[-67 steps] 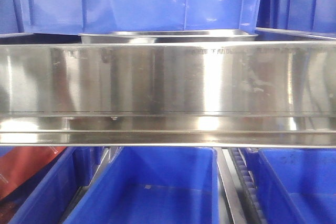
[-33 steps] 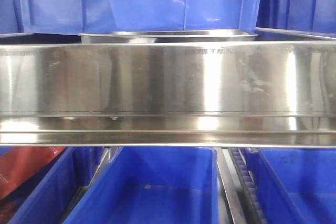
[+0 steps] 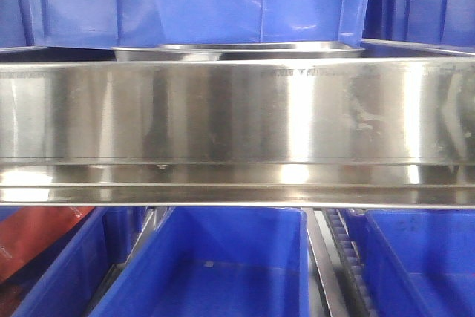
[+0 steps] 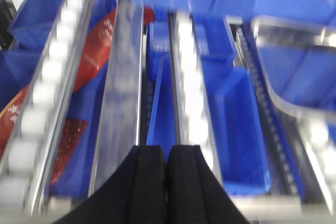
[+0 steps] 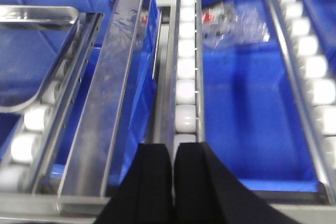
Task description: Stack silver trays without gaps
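Observation:
One silver tray (image 3: 237,51) shows in the front view only as a shiny rim above the steel shelf rail (image 3: 237,116), under a blue bin. A silver tray (image 4: 269,85) lies to the upper right of my left gripper (image 4: 167,150), rounded corner nearest; that view is blurred. A silver tray (image 5: 37,11) sits at the upper left of the right wrist view, resting on white rollers. My right gripper (image 5: 173,148) hangs over a roller track, well apart from the tray. Both grippers are shut with nothing between the fingers. I cannot tell whether one tray lies inside another.
Blue bins (image 3: 223,265) fill the level under the rail and the one above. A red package (image 4: 94,56) lies in a bin at the left. Clear plastic packets (image 5: 226,19) sit in a blue bin (image 5: 252,103). White roller tracks (image 5: 186,77) and steel rails (image 5: 113,87) run between the bins.
Only the reflections on the steel shelf rail have shifted a little. The tray rim and the bins stand where they were.

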